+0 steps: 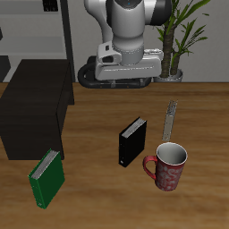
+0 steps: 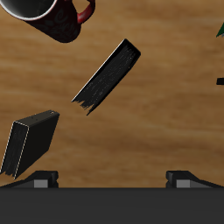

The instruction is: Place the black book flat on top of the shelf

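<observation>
The black book (image 1: 132, 141) stands upright near the middle of the table, beside the mug. It also shows in the wrist view (image 2: 107, 77), seen from above. The shelf (image 1: 36, 109) is a large black cabinet with a flat top at the table's side, apart from the book. My gripper (image 1: 128, 64) hangs high near the robot's base, farther back than the book and well above it. In the wrist view the gripper (image 2: 112, 180) is open and empty, with its fingertips (image 2: 44, 179) set wide apart.
A dark red mug (image 1: 168, 166) stands beside the black book, nearer the front edge. A thin grey-edged dark book (image 1: 170, 121) stands behind the mug. A green book (image 1: 46, 177) stands upright in front of the shelf. A plant (image 1: 179, 36) and a grey-framed rack (image 1: 67, 27) stand at the back.
</observation>
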Controlling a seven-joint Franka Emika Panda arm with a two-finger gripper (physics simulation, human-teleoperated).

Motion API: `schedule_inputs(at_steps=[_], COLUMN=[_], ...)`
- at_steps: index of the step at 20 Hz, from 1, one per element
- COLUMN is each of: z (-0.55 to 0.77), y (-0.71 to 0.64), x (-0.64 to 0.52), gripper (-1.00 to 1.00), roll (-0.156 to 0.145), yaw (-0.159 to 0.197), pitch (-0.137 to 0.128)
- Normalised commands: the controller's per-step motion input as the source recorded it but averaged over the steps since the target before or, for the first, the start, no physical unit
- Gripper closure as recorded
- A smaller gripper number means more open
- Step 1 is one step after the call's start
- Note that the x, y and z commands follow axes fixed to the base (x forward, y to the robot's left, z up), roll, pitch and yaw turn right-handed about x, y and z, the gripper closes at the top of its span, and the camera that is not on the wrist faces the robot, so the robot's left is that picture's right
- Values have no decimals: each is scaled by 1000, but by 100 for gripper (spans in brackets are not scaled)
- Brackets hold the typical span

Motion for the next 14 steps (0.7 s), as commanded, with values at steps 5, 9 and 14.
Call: schedule_inputs(at_steps=[5,9,14], z=[62,125,91], y=[192,98,-7], x=[184,251,330], gripper=[-100,-100,-100], roll=[-46,-21,-16], yaw=[-48,-38,-60], pitch=[-34,-30,-39])
